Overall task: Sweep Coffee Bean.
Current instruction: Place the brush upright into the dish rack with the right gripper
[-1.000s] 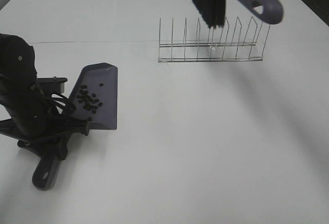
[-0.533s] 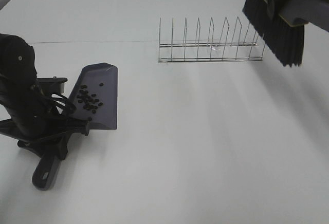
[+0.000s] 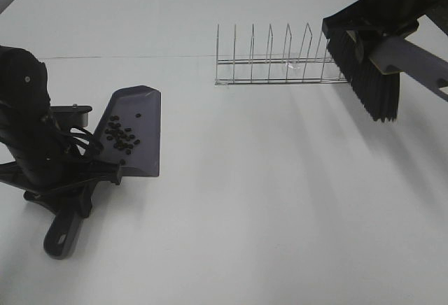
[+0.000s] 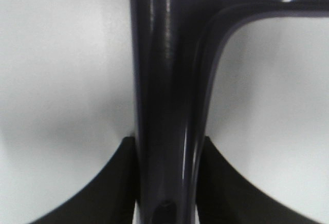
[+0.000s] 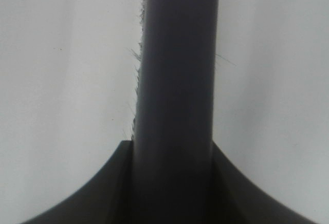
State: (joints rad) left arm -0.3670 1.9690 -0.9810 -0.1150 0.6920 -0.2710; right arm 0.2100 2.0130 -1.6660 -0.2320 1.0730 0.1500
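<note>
Coffee bean (image 3: 120, 137): lies clustered in the grey-purple dustpan (image 3: 143, 109) near the left edge of the surface (image 3: 245, 214). Left end effector (image 4: 167, 183): clamps the dustpan handle. Right end effector (image 5: 172, 183): grips the brush (image 3: 371, 84), raised beside the wire rack (image 3: 280, 67) near the far right corner.

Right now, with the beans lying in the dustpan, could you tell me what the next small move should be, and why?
Probably lower the brush to the table beside the wire rack. The coffee beans all lie in the dustpan, none visible on the table, so sweeping looks done. The right gripper holds the brush in the air; the left gripper holds the dustpan handle.
</note>
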